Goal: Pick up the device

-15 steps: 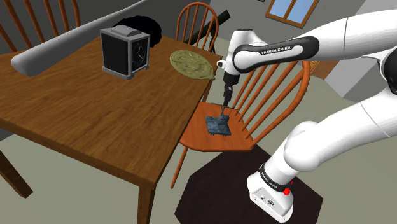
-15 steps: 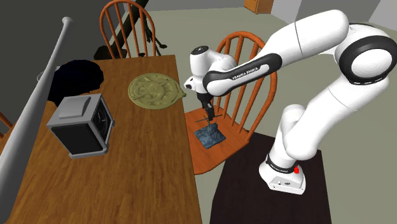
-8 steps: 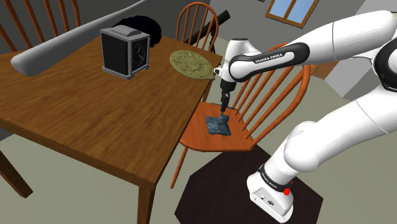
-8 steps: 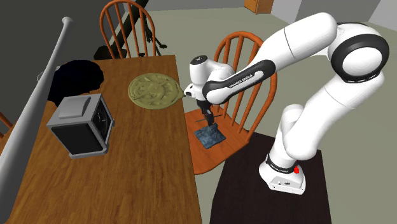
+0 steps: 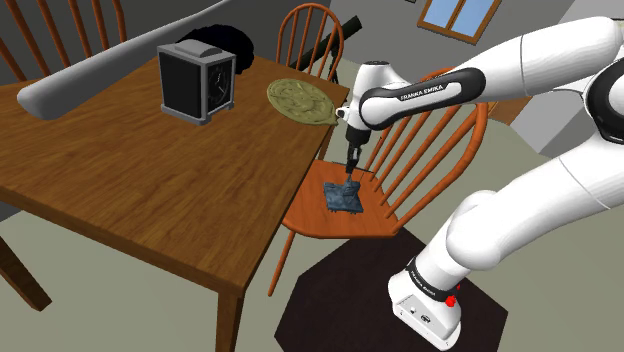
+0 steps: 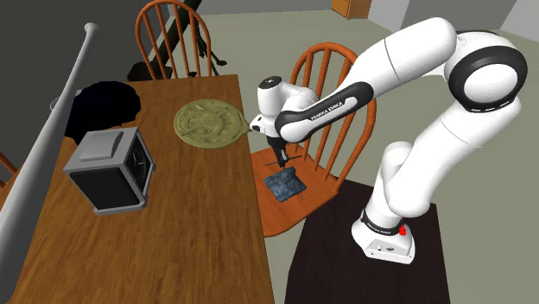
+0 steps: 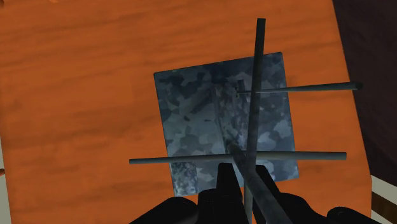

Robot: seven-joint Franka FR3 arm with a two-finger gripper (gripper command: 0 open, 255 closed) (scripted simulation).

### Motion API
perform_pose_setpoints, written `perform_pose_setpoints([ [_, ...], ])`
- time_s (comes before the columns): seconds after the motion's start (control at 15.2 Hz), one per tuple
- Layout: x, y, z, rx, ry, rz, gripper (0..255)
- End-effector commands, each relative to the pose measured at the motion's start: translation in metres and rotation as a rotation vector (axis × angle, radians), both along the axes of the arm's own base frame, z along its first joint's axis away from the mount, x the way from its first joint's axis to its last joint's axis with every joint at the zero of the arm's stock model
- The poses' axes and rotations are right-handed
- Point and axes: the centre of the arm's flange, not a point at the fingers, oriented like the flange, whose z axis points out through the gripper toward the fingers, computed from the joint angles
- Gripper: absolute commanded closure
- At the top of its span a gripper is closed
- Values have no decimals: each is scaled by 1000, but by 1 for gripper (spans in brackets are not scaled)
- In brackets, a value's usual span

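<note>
Your device (image 5: 343, 197) lies flat on the orange chair (image 5: 305, 215), about mid-seat, just off the table's (image 5: 150, 190) right edge in the shoulder view. From the wrist you see it as a mottled blue-grey square slab (image 7: 210, 121) with thin grey rods standing off it: one long mast running away from the camera and two crossbars lying across it. The slab rests on the seat (image 7: 83, 95) in every view, so I judge the reach and descent done and the lift not yet begun. What is left for you is to confirm the grip and raise it clear. The gripper (image 7: 242, 172) comes straight down over the near part of the slab (image 6: 284, 183), its fingers (image 7: 224, 186) drawn narrow with the foot of the mast passing between them. They look closed onto that rod rather than around the slab, though the contact itself is hard to make out. In the shoulder view the gripper (image 5: 350, 172) stands upright with its tips at the device's top, and the second exterior view shows it (image 6: 280, 161) the same way. A thin rod is a slim hold, so expect the slab to swing or slip as you lift.
</note>
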Motion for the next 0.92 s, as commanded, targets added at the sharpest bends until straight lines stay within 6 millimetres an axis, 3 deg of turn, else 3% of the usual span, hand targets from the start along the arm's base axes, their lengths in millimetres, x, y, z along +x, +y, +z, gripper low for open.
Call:
perform_pose_setpoints([
  [0.0,0,0,0,0,1,0,255],
  [0.13,1,0,0,0,1,0,255],
  [0.86,1,0,58,0,1,0,255],
])
